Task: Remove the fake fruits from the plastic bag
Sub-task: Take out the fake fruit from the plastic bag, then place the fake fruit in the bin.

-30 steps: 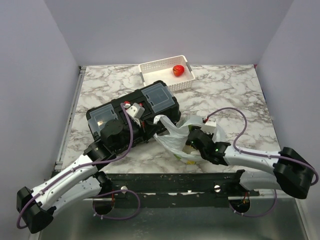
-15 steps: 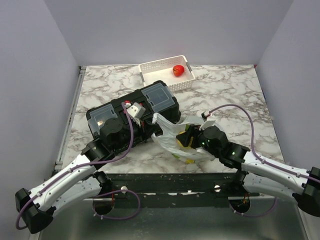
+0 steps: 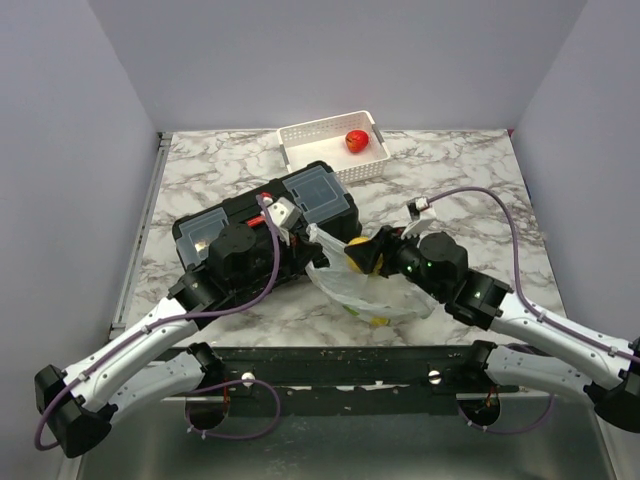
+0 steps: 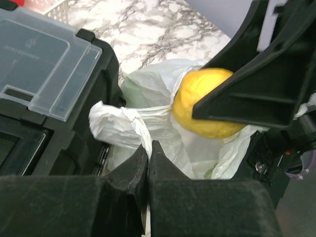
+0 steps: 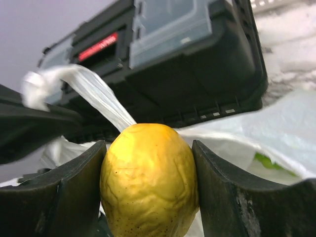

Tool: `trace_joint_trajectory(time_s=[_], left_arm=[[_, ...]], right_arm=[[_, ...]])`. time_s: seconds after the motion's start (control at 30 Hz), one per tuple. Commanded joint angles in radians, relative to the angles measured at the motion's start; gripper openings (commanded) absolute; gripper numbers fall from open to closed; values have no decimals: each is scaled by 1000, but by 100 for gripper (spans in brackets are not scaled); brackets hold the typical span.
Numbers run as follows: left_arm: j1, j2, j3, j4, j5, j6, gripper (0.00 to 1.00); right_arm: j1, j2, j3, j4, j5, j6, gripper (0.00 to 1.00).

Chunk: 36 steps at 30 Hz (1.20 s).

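The thin white plastic bag [image 3: 345,285] lies on the marble table in front of the black toolbox. My left gripper [image 4: 148,149] is shut on the bag's twisted handle [image 4: 118,123] and holds it up beside the toolbox. My right gripper [image 5: 148,148] is shut on a yellow lemon-like fruit [image 5: 148,182], held just above the bag's mouth. In the top view the fruit [image 3: 355,253] shows between the right gripper's fingers. Something green [image 5: 266,160] still shows inside the bag. A red fruit [image 3: 356,140] lies in the white basket.
The black toolbox [image 3: 250,230] with clear lid panels stands just left of the bag, close to both grippers. The white perforated basket [image 3: 310,133] sits at the far edge of the table. A metal rail runs along the table's left side.
My right gripper has come up out of the bag with the yellow fruit and shifted toward the far side. The left gripper still holds the handle in about the same place.
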Motion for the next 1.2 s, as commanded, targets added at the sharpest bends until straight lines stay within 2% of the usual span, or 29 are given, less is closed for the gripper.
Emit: trace_joint_trajectory(time_s=[0.0,0.2,0.4,0.53,0.67,0.87,1.17], left_arm=[[-1,11,-28,11,10,30,0],[0,-29,-36,11,-21,86,0],[0,-96,-71,50,-35,124,0],[0,-125,-78,32,-73,149,0],[1,-136,-89,55,-42,145,0],[0,-109,-79,47,36,135,0],[-1,-44,-42,19,127,128,0]], right_arm=[[1,22,98,12,-31,-31,11],[2,81,226,32,-12,-45,10],[0,201,427,-48,173,-86,6],[-7,310,515,7,310,-207,6],[-74,504,621,82,391,-355,6],[-236,744,732,176,293,-420,6],[-426,1125,1017,122,121,-377,8]])
